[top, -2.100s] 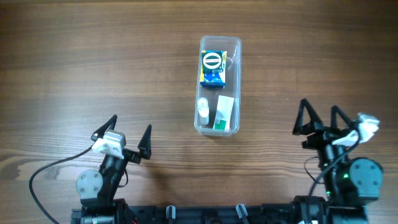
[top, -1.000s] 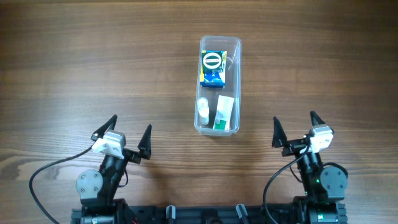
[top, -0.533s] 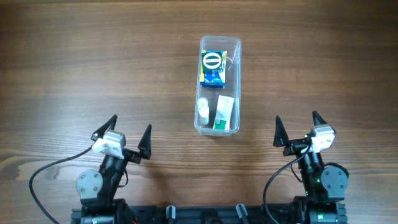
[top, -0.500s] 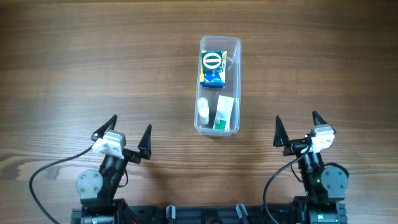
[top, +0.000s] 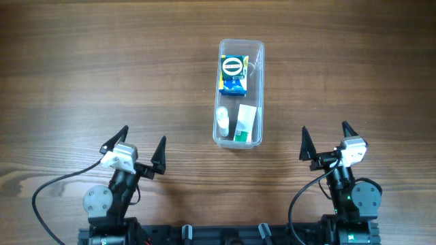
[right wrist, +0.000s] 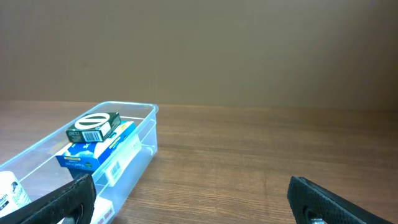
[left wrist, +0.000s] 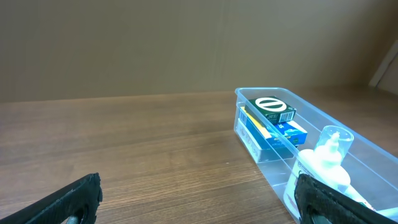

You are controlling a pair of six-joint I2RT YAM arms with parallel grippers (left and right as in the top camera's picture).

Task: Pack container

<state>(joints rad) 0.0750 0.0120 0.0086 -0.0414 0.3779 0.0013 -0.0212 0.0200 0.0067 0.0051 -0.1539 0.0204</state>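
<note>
While the left tool (top: 143, 139) and right tool (top: 324, 133) sit spread apart low in frame, the container (top: 254, 82) lies up-frame between them, long axis vertical, right marginally nearer.

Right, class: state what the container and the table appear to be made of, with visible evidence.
The container: clear, glossy plastic, probably; its contents show through the walls. The table: wood or wood-look laminate, matte brown; grain lines run across it.

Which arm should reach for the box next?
Right, but only narrowly: the right gripper sits slightly nearer the container than the left gripper. Both are open and empty.
</note>
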